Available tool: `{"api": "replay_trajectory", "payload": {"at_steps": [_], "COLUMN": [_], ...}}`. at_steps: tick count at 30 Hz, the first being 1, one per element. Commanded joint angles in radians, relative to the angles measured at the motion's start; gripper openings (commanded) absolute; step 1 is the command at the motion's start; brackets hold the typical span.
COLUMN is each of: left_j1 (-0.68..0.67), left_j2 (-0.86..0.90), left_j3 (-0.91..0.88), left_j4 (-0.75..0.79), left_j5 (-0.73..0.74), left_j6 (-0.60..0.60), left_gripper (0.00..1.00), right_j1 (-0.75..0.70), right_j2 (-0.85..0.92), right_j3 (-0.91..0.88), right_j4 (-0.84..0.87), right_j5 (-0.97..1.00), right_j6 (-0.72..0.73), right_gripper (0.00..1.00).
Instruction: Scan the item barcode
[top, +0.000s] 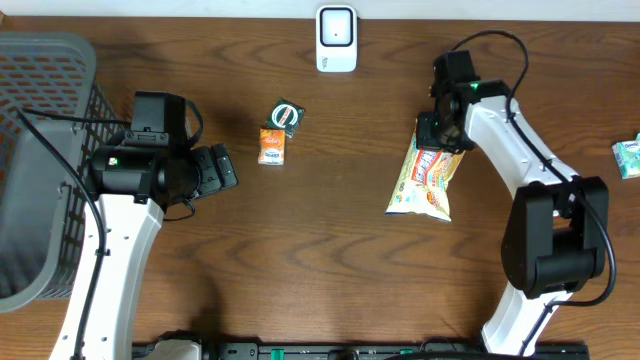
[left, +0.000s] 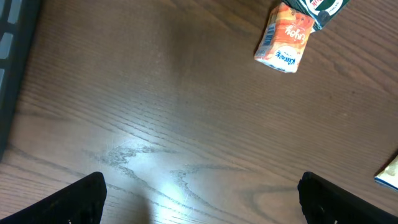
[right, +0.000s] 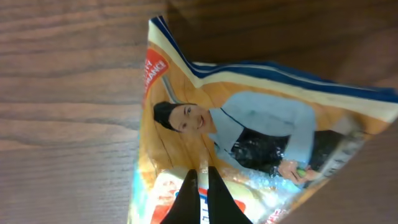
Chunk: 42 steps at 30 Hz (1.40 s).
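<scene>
A yellow and orange snack bag (top: 425, 185) lies on the wooden table right of centre. My right gripper (top: 440, 135) is down on the bag's upper end. In the right wrist view its two black fingers (right: 186, 196) are shut over the bag (right: 261, 124), with nothing between their tips (right: 200, 171). No barcode shows on the side that faces up. The white scanner (top: 336, 38) stands at the table's far edge in the middle. My left gripper (top: 222, 168) hovers over bare table at the left, its jaws wide open (left: 200, 183) with nothing between them.
A small orange box (top: 271, 146) (left: 285, 41) and a green round packet (top: 288, 115) (left: 320, 9) lie just right of the left gripper. A grey basket (top: 40, 150) fills the left edge. A green packet (top: 628, 155) sits at the right edge.
</scene>
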Motion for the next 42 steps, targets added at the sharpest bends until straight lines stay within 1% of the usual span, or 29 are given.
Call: {"api": "replay_trajectory", "payload": {"at_steps": [1,3,5,11,14,20,24,28,32,36,42], "left_j1": [0.005,0.005,0.005,0.005,0.005,0.005,0.005,0.005,0.005,0.005,0.005], "left_j2": [0.0,0.0,0.0,0.0,0.0,0.0,0.0,0.0,0.0,0.0,0.0], "left_j3": [0.001,0.001,0.001,0.001,0.001,0.001,0.001,0.001,0.001,0.001,0.001], "left_j4": [-0.006,-0.006,-0.006,-0.006,-0.006,-0.006,-0.006,-0.006,-0.006,-0.006,-0.006], "left_j5": [-0.003,-0.003,-0.003,-0.003,-0.003,-0.003,-0.003,-0.003,-0.003,-0.003,-0.003], "left_j6": [0.002,0.002,0.002,0.002,0.002,0.002,0.002,0.002,0.002,0.002,0.002], "left_gripper": [0.98,0.98,0.98,0.98,0.98,0.98,0.98,0.98,0.98,0.98,0.98], "right_j1": [-0.002,-0.002,-0.002,-0.005,-0.005,-0.002,0.01,0.031,0.053,0.076,0.097], "right_j2": [0.008,0.008,0.008,-0.002,-0.015,-0.045,-0.043,-0.043,-0.043,-0.042,-0.042], "right_j3": [-0.073,-0.112,-0.135,-0.12,-0.078,0.01,0.013,-0.001,-0.01,-0.03,-0.098], "right_j4": [0.047,0.074,0.065,0.047,-0.003,-0.16,-0.213,-0.236,-0.24,-0.235,-0.22], "right_j5": [-0.023,-0.023,-0.023,-0.015,-0.015,-0.024,-0.067,-0.074,-0.074,-0.071,-0.071], "right_j6": [-0.01,-0.008,-0.001,-0.001,-0.001,-0.002,-0.001,-0.002,-0.002,-0.002,-0.001], "right_gripper": [0.01,0.01,0.01,0.01,0.01,0.01,0.02,0.05,0.06,0.09,0.09]}}
